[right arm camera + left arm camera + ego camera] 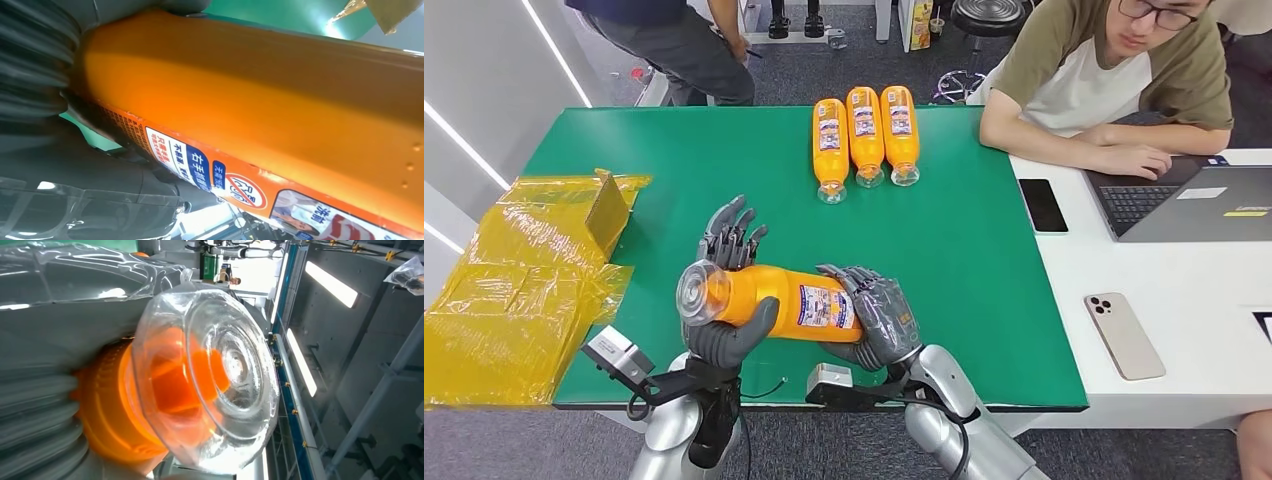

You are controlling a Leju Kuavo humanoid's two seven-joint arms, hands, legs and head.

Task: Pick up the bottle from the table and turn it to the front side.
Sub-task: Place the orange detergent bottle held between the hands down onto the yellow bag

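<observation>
Holding bottle (769, 303) off the table's (984, 250) near edge w/ right hand, left (724, 335) hand open around its cap end; pickup done, we judge turning unfinished.

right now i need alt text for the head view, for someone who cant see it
The robot's right hand holds an orange bottle sideways above a green table, the left hand open at its clear end and the right hand around its labelled part. Three more orange bottles lie side by side at the far edge.
</observation>
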